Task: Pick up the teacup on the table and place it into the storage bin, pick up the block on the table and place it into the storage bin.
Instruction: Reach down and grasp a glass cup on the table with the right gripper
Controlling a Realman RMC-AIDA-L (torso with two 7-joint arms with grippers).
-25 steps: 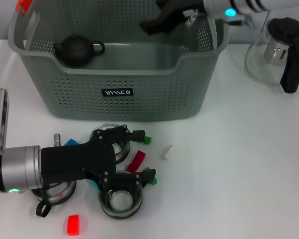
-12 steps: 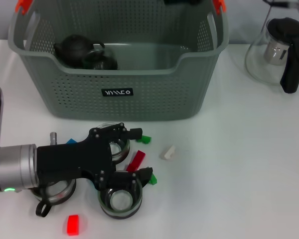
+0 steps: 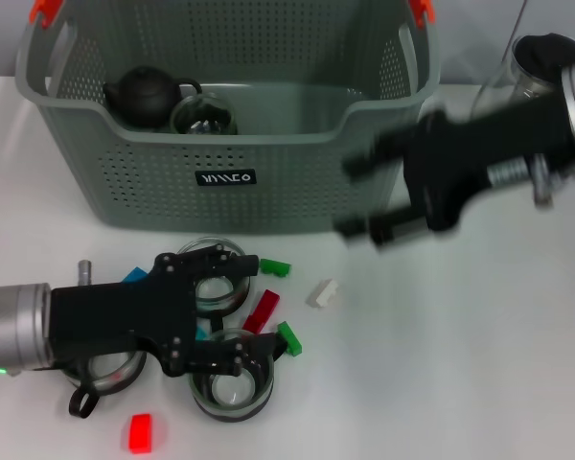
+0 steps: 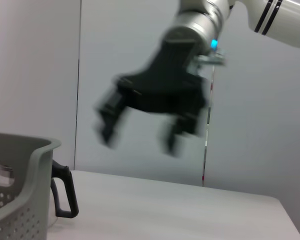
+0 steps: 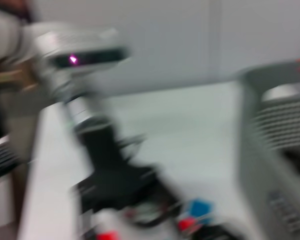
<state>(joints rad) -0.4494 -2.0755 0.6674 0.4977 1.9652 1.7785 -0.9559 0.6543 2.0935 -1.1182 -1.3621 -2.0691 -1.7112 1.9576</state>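
**White counter, cups and blocks scattered before the bin**

A white counter (image 3: 479, 364) under a pale wall. Far left, low down, the left arm reaches across the counter, and the left claw (image 3: 232, 311) hovers above the glassware with its black fingers spread apart, one prong up by a glass teacup (image 3: 218, 287) just in front of the bin, the other by a second glass teacup (image 3: 232, 386) nearer the robot. It grips nothing that I can see. A third cup (image 3: 103, 374) with a dark handle peeks out from under the arm.

Blocks all round: a red block (image 3: 141, 432) at the near edge, a blue one (image 3: 136, 276) by the arm, a long red block (image 3: 263, 310) between the two cups, a green block (image 3: 275, 267) just past the upper prong, another green block (image 3: 288, 338) by the lower one, and a white block (image 3: 320, 293) a bit to the right, alone.

Behind them stands the storage bin (image 3: 220, 182), grey-green and perforated, orange clips on its handles. Inside, a dark teapot (image 3: 146, 95) at the left end and a glass teacup (image 3: 202, 117) just beside it.

Over to the right, the right claw (image 3: 369, 201) hangs above the counter by the bin's front right corner, blurred, fingers parted and empty. Behind it, a glass pitcher (image 3: 541, 67) with a black lid.
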